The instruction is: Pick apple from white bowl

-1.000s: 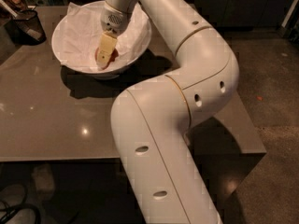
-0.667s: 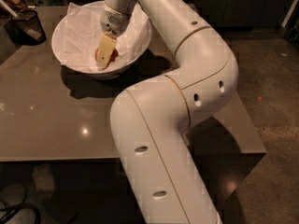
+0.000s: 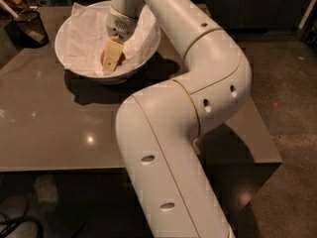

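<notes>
The white bowl (image 3: 74, 66) stands at the back left of the grey table, lined with crumpled white paper. The apple (image 3: 122, 59) lies low in the bowl's right half. Only small red patches of it show on either side of the gripper. My gripper (image 3: 112, 57) reaches down at a tilt into the bowl from the white arm and sits right at the apple, covering most of it. I cannot see whether it touches the apple.
A small black mesh cup (image 3: 27, 28) with utensils stands at the table's back left corner, beside the bowl. The grey table (image 3: 54, 128) ends in a front edge below and a right edge near the arm's elbow. Dark floor lies to the right.
</notes>
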Controlling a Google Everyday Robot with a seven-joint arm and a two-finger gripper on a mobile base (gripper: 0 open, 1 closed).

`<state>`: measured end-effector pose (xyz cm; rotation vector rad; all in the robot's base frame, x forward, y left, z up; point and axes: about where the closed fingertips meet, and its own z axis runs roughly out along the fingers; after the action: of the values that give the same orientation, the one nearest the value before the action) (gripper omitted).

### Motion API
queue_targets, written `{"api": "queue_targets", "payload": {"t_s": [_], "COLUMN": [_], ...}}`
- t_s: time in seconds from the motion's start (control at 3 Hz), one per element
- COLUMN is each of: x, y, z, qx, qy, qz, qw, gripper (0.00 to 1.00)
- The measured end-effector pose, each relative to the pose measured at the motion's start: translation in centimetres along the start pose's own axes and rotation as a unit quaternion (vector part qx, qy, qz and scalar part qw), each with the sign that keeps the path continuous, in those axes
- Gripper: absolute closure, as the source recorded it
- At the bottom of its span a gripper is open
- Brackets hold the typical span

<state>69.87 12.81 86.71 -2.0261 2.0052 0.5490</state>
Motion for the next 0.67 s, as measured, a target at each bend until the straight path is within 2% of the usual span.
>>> {"api": "queue_targets", "payload": {"t_s": [0.33, 0.67], "x": [0.11, 0.11], "y": [-0.19, -0.19], "z": [0.09, 0.10], "qx": [0.005, 0.006], "qy": [0.006, 0.006], "qz": [-0.004, -0.004], "qw": [1.0000, 1.0000], "gripper": [0.40, 0.64]}}
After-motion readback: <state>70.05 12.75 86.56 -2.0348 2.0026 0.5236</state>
